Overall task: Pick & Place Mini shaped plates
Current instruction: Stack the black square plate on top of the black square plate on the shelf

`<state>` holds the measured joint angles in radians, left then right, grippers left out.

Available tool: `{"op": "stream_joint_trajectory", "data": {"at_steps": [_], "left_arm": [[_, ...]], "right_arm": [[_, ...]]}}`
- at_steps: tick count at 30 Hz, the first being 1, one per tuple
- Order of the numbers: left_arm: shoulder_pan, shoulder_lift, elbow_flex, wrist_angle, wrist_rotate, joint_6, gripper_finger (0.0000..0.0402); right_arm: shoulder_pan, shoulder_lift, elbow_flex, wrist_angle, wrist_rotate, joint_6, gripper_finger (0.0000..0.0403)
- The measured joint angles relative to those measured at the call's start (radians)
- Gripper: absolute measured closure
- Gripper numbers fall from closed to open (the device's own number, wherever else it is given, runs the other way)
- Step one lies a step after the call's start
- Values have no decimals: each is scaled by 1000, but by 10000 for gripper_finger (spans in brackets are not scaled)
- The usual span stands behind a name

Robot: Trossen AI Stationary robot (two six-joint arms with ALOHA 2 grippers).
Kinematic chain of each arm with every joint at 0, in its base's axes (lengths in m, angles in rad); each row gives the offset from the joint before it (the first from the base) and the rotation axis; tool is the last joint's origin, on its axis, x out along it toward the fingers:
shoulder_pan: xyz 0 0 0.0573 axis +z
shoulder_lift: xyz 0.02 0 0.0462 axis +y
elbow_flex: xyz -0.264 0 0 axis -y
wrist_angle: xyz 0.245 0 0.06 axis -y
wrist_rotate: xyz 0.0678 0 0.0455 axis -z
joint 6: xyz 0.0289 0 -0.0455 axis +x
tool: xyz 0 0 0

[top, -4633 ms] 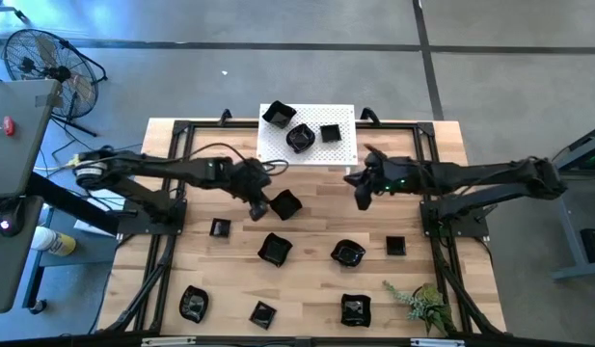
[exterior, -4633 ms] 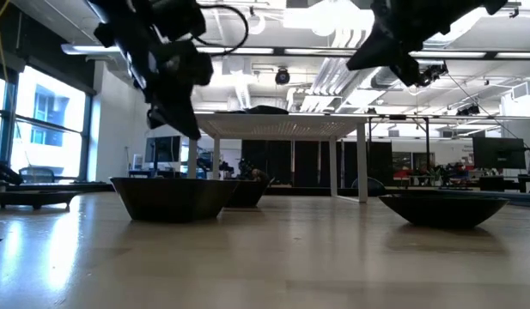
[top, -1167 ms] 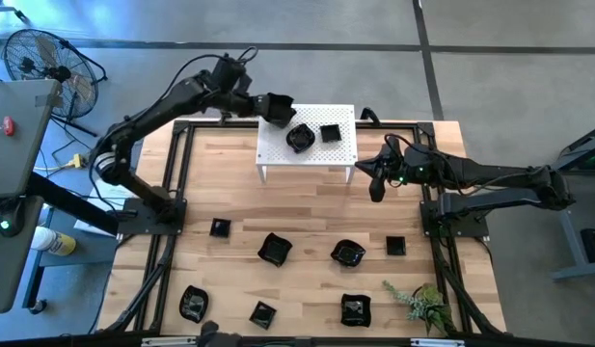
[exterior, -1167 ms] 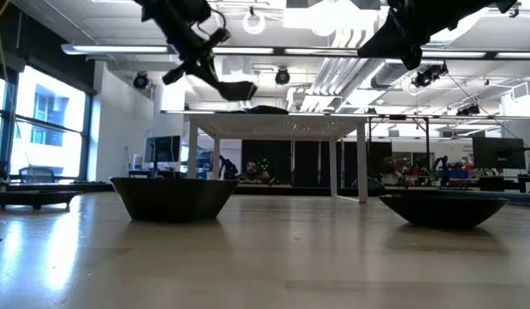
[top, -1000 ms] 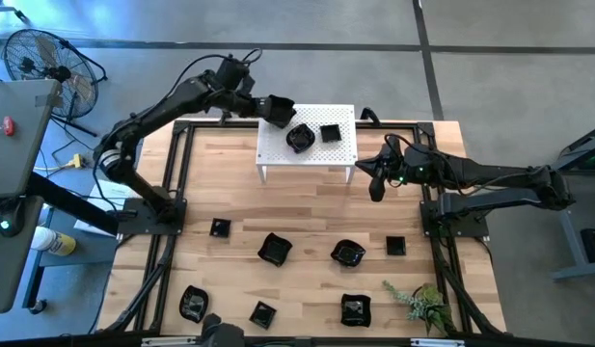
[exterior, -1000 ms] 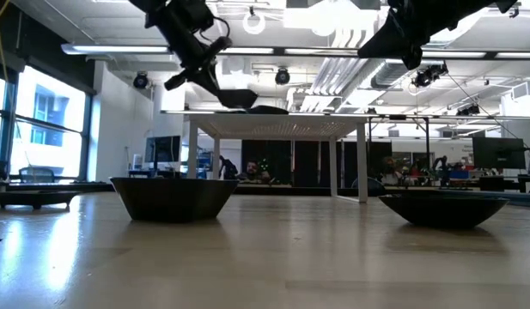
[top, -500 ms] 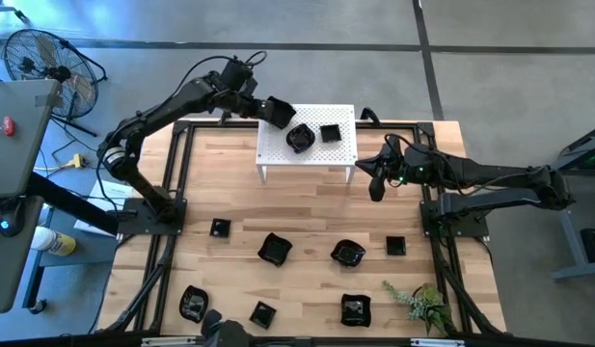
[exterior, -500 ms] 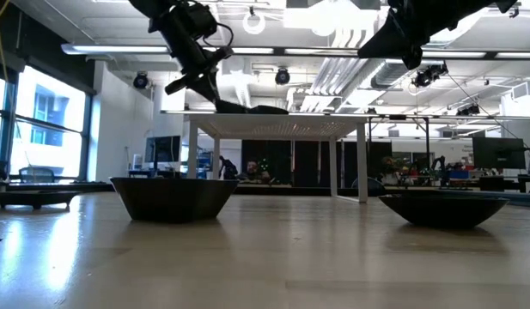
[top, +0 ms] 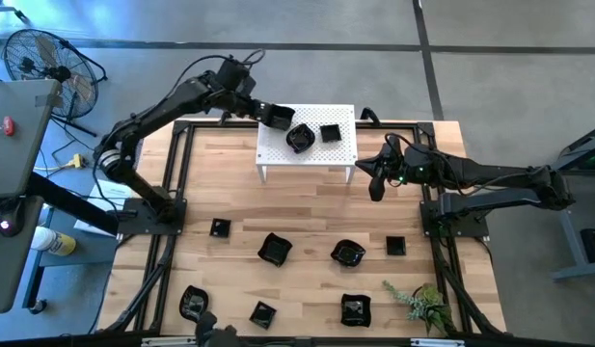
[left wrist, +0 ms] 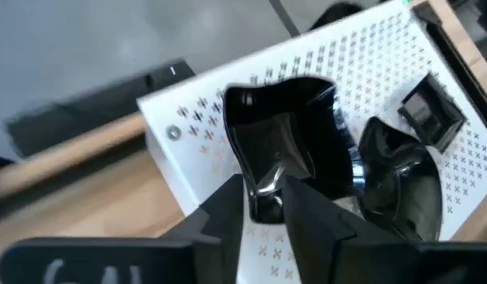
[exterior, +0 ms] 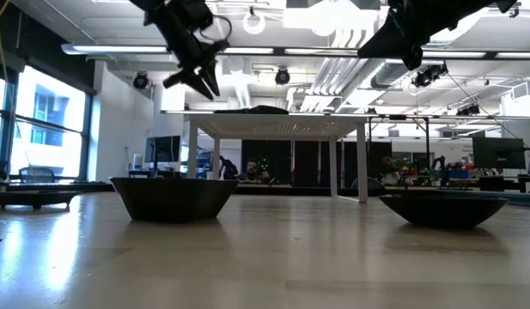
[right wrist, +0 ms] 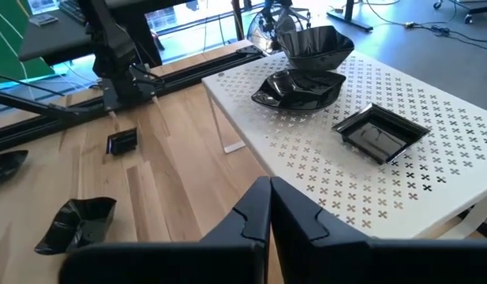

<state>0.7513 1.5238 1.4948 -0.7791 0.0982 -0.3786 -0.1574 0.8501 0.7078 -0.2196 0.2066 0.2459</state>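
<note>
High view: you have four plates on the white stand (top: 307,154) at the far middle of the surface (top: 307,222): two nested square plates (top: 278,117) at its far-left corner, a wavy plate (top: 299,139) beside it, a small square plate (top: 330,133) to the right. The left tool (top: 261,112) sits at the nested plates' left edge. Seven plates are left on the wood: (top: 220,228), (top: 274,249), (top: 348,254), (top: 395,246), (top: 193,303), (top: 263,314), (top: 353,309). Judged roughly a third done. The right tool (top: 376,187) hangs just right of the stand.

Low view: two bowl-like plates (exterior: 172,197) (exterior: 445,208) rest near the camera; the left tool is above the stand's left end.

Left wrist view: your left tool's fingers (left wrist: 227,213) are parted, straddling the square plate's near rim; plate rests in another on the stand, apparently released.

Right wrist view: right tool's fingers (right wrist: 259,217) are pressed together, holding nothing.
</note>
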Motion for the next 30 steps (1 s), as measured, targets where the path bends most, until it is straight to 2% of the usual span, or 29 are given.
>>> {"op": "stream_joint_trajectory", "data": {"at_steps": [4, 6, 8, 12, 14, 25, 27, 30], "left_arm": [[-60, -49, 1, -6, -81, 35, 372], [-97, -65, 0, 6, -90, 34, 394], [-148, -82, 1, 36, -135, 29, 392], [-258, -95, -1, 49, -289, 17, 394], [-313, -97, -1, 69, -323, 16, 399], [-505, -98, -5, 132, -349, 25, 401], [-523, -115, -45, 197, -332, 49, 401], [-524, -149, -163, 387, -232, 73, 401]], "right_arm": [[0, 0, 0, 0, 8, 16, 400], [0, 0, 0, 0, 23, 29, 401], [0, 0, 0, 0, 33, 59, 400], [0, 0, -1, 2, 29, 108, 396], [0, 0, -10, 8, 20, 119, 398], [0, 1, -110, 46, -101, 187, 398], [0, 1, -123, 42, -120, 225, 401], [9, 2, -130, 45, -140, 261, 400]]}}
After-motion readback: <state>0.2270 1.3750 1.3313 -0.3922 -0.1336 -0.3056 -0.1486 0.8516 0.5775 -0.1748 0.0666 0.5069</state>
